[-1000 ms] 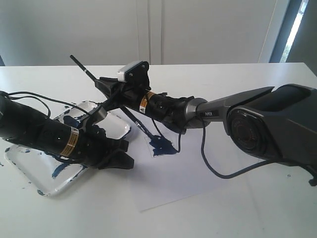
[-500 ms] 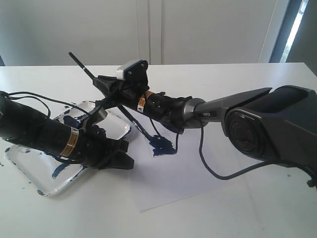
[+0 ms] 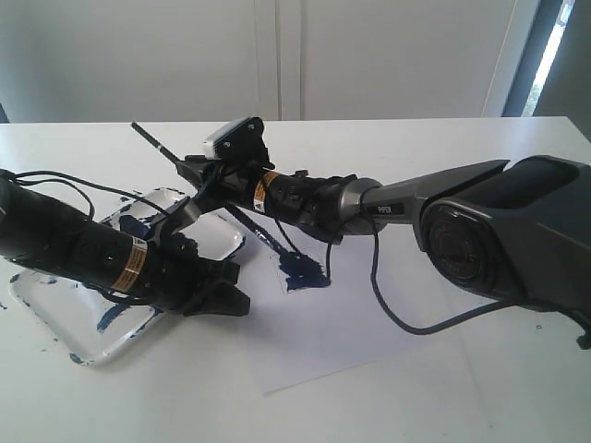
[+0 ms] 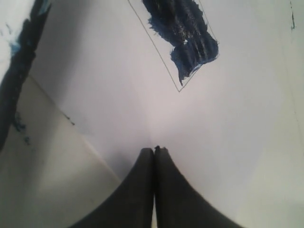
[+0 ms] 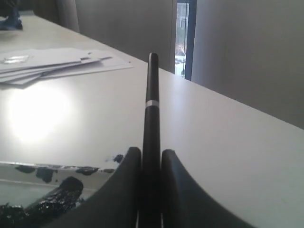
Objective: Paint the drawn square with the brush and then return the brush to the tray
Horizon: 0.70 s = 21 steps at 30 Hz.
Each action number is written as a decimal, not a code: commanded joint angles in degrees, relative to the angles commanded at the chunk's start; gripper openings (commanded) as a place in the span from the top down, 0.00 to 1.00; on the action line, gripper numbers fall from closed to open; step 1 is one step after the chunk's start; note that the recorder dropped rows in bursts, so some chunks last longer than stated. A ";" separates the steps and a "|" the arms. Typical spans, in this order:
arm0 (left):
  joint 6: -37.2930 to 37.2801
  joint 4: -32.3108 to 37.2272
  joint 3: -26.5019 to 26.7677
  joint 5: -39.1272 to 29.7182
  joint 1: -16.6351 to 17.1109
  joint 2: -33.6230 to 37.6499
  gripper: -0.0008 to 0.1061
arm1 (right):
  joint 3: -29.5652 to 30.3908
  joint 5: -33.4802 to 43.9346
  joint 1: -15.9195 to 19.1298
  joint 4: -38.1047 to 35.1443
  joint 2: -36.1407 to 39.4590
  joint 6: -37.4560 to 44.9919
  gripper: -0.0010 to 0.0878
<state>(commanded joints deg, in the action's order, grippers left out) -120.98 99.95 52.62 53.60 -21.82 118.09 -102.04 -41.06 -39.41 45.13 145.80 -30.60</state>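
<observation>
The brush point(image 3: 150, 137) slants across the back of the tray point(image 3: 218, 236), and my right gripper point(image 3: 195, 181) is shut on its black handle. Its upper end points to the far left. Its tip end runs down toward the drawn square point(image 3: 301, 269), which is smeared dark blue on the white paper. In the right wrist view the handle point(image 5: 152, 95) stands straight up between the gripper's point(image 5: 152, 152) fingers. My left gripper point(image 3: 235, 299) hangs shut and empty above the paper's edge beside the tray. The left wrist view shows this gripper point(image 4: 154, 149) short of the painted square point(image 4: 183, 38).
The white paper sheet point(image 3: 369, 323) lies in the middle of the white table. Blue smears mark the table point(image 3: 14, 277) left of the tray. The right arm's cable point(image 3: 388, 305) loops over the paper. A stack of papers point(image 5: 57, 64) lies farther off.
My right gripper has moved slightly down with the brush, and the handle now leans lower. The left arm has not moved.
</observation>
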 joint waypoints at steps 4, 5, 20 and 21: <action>0.00 0.00 0.00 0.40 0.00 0.00 0.95 | 0.22 0.23 1.18 3.06 0.00 -1.85 0.99; 0.00 0.00 0.00 0.40 0.00 0.00 0.95 | 0.22 0.23 1.32 3.98 0.00 -2.32 0.99; 0.00 0.00 0.00 0.40 0.00 0.00 0.95 | 0.22 -1.28 2.96 10.25 -0.25 -4.13 0.99; 0.00 0.00 0.00 0.40 0.00 0.00 0.95 | 0.22 -2.10 2.96 10.25 -0.39 -4.13 0.99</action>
<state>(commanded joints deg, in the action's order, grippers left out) -120.98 99.95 52.62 54.00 -21.82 118.09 -101.82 -43.16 -36.45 55.38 145.40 -34.73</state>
